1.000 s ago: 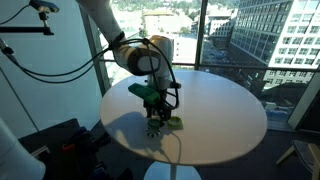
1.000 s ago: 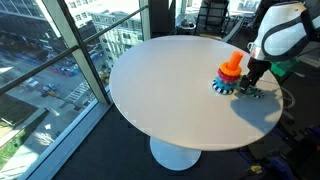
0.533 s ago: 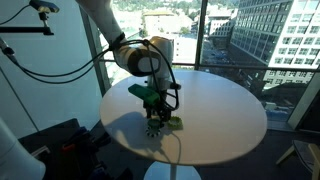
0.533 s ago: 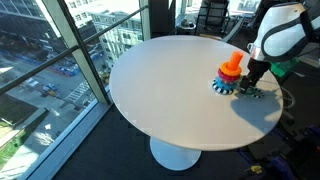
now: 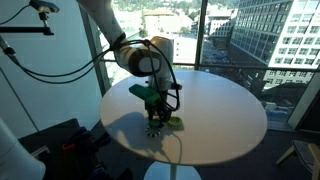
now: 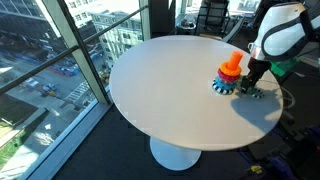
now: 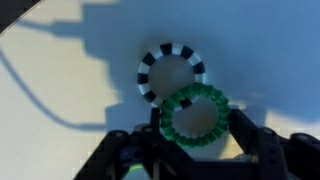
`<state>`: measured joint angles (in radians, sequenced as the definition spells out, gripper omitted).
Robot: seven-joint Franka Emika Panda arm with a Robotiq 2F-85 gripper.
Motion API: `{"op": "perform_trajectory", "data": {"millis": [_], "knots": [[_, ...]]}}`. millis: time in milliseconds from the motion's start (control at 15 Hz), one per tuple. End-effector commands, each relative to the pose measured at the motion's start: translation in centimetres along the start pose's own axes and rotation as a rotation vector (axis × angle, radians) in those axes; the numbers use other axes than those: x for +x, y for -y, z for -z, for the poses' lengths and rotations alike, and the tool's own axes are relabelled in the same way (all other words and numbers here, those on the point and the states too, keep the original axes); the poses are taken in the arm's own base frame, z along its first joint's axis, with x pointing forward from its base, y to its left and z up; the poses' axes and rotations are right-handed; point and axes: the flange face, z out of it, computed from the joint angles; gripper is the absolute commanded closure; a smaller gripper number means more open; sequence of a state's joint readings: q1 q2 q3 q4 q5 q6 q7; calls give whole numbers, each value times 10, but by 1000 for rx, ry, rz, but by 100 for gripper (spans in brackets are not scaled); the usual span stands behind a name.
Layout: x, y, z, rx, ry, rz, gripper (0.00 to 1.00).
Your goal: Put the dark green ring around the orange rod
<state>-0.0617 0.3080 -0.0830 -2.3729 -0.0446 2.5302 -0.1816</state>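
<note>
One green ring (image 7: 168,120), seemingly within claw (image 7: 196,122)

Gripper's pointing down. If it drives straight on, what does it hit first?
Probably the table, with the green ring held flat between the fingers of the gripper in the wrist view. Depth is unclear.

Big round white table (image 6: 160,80) on a single white pedestal foot (image 6: 172,152), parked right up against floor-to-ceiling glass windows (image 6: 60,50). A small bright yellow-green ring (image 5: 175,122) lies flat on the table in an exterior view. There's a black office chair (image 6: 212,15) behind the far edge and some black cables (image 5: 50,70) looping off to the side. Outside you get grey office buildings (image 5: 300,35) and a street with cars (image 6: 40,85) way down below.
</note>
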Motion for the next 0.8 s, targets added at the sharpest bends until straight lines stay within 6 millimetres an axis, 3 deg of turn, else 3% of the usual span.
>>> {"op": "perform_trajectory", "data": {"millis": [0,733], "knots": [[-2,-7,21,-4,-25,-16,55],[-18,-14,125,-16,-168,-92,55]]}}
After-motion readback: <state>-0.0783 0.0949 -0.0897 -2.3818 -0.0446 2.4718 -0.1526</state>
